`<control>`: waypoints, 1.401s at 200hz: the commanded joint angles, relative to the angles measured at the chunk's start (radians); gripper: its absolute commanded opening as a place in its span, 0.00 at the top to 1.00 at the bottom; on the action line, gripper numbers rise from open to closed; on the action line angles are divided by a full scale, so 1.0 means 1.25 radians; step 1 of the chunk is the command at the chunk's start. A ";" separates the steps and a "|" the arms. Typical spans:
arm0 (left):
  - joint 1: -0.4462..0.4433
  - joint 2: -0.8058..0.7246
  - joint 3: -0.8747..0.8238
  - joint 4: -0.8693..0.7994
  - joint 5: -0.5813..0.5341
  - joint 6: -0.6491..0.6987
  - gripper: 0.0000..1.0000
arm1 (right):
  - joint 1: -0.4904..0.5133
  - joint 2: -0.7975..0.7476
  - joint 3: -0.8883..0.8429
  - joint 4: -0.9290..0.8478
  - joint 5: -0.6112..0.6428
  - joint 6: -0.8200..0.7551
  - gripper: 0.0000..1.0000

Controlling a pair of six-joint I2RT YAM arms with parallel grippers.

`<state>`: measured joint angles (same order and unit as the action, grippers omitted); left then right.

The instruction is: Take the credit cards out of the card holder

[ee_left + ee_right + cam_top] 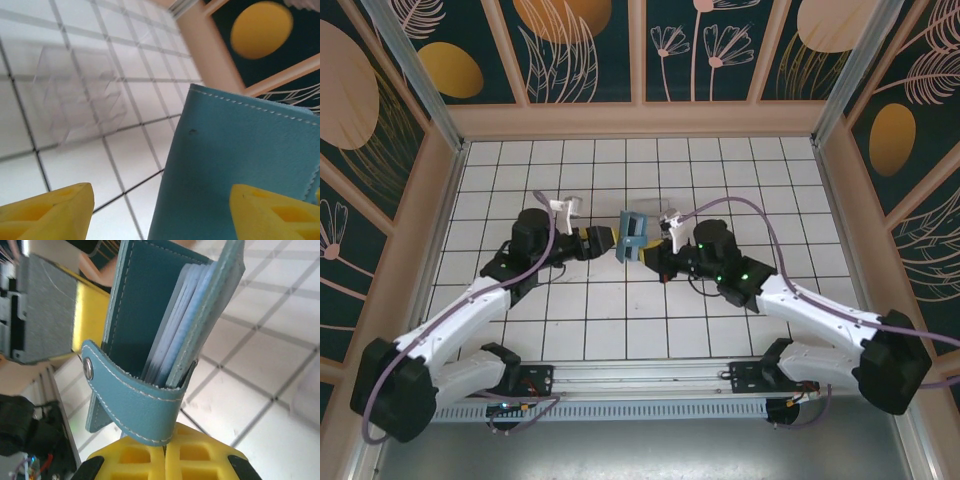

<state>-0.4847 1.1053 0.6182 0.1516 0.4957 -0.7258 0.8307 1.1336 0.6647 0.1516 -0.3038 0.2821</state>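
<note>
Standing above the desk (620, 322), the card holder (145, 315) is clamped by its strap in the right gripper (165, 456); the credit cards (176, 327) are tucked inside, long edges pointing away. Beyond, the left gripper (162, 202) is spread apart at its outer cover.

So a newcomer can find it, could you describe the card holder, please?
Look to the middle of the tiled table. The card holder is held upright there: teal-blue, pale-stitched, with a snap strap and cards inside, unlike the clear plastic stand nearby.
</note>
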 commanded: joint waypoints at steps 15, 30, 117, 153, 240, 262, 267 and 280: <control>0.002 0.087 -0.028 0.074 0.005 -0.080 0.30 | -0.003 0.050 -0.069 0.028 -0.022 0.058 1.00; 0.003 0.121 -0.031 0.072 0.001 -0.086 0.30 | -0.003 0.071 -0.103 0.079 -0.048 0.071 1.00; 0.002 0.170 -0.027 0.021 -0.002 -0.055 0.29 | -0.020 0.256 -0.222 0.398 -0.177 0.162 1.00; 0.002 0.213 -0.038 0.007 0.010 -0.039 0.36 | -0.029 0.310 -0.234 0.455 -0.198 0.181 1.00; -0.030 0.242 0.029 -0.096 -0.005 0.057 0.30 | -0.032 0.337 -0.222 0.453 -0.215 0.186 1.00; -0.043 0.275 0.039 -0.113 -0.008 0.074 0.36 | -0.032 0.337 -0.220 0.449 -0.215 0.184 1.00; -0.044 0.280 0.040 -0.114 -0.008 0.077 0.40 | -0.032 0.336 -0.220 0.448 -0.214 0.184 1.00; -0.043 0.286 0.041 -0.116 -0.018 0.081 0.51 | -0.033 0.334 -0.220 0.444 -0.212 0.184 1.00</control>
<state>-0.5327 1.4353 0.6491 0.0589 0.4885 -0.6739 0.7975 1.5421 0.3840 0.6708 -0.5518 0.5079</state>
